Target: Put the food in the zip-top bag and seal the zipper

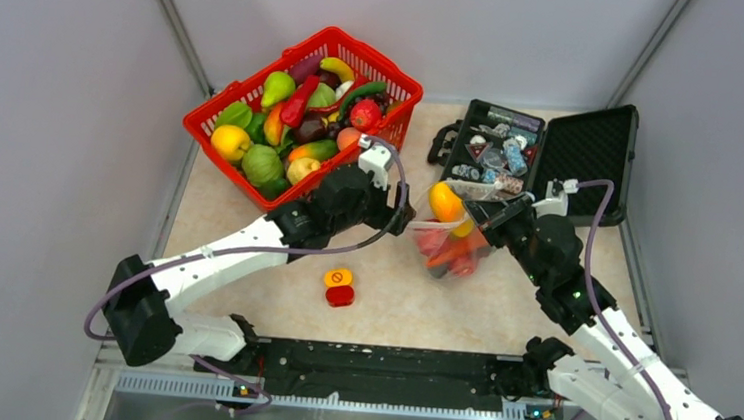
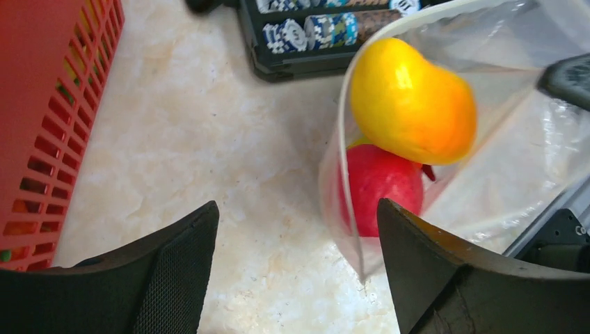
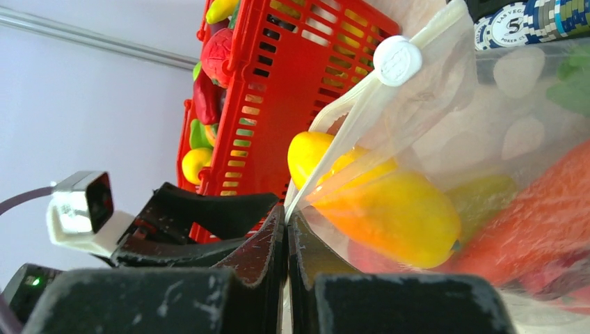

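Left gripper [image 2: 298, 223] stands jaws apart and empty beside the zip-top bag [image 2: 501, 174], whose edge the right gripper [image 3: 286, 226] pinches shut, a yellow-orange mango [image 2: 410, 101] lodged at its mouth.

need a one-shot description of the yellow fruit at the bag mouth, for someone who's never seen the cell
Find the open black case at far right on the table; in front of it is the clear zip-top bag, pinched by the right end effector. The mango sits in its mouth, atop a red fruit. It is the topmost yellow-orange fruit outside the red basket.
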`<state>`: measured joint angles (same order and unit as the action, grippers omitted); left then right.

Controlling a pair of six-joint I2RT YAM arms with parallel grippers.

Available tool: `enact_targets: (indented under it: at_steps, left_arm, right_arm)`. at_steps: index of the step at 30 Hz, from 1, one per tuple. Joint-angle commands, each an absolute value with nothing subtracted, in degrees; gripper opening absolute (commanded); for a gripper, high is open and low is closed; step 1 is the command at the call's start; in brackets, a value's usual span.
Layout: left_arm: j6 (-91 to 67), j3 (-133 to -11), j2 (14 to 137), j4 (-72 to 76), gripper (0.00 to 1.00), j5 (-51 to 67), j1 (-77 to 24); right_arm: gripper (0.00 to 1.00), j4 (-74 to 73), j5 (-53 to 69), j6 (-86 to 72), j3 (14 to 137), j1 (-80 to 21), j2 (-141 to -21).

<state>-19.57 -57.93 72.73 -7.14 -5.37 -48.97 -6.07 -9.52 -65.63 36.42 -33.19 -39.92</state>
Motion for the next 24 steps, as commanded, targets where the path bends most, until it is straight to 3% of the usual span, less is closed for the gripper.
enact_targets:
  at_steps: [1, 15, 21, 24]
  left_arm:
    - [-23.8, -59.2, 73.8, -7.5, 0.82, -1.9, -47.2]
    - [-20.3, -63.6, 78.5, -10.1, 0.56, 24.5, -43.0]
    - [-18.8, -66.4, 81.1, -15.0, 0.30, 26.5, -41.8]
    - [-18.2, -67.1, 81.1, -15.7, 0.09, 26.2, -41.8]
  right_arm:
    - [0.01, -2.8, -8.7, -64.9, 37.4, -32.7, -39.8]
    - [0.01, -2.2, -6.4, -63.6, 37.7, -32.6, -42.0]
    - [0.01, -3.4, -6.9, -62.6, 38.6, -32.5, -41.8]
    - [0.01, -3.8, -7.4, -62.4, 38.6, -32.5, -41.4]
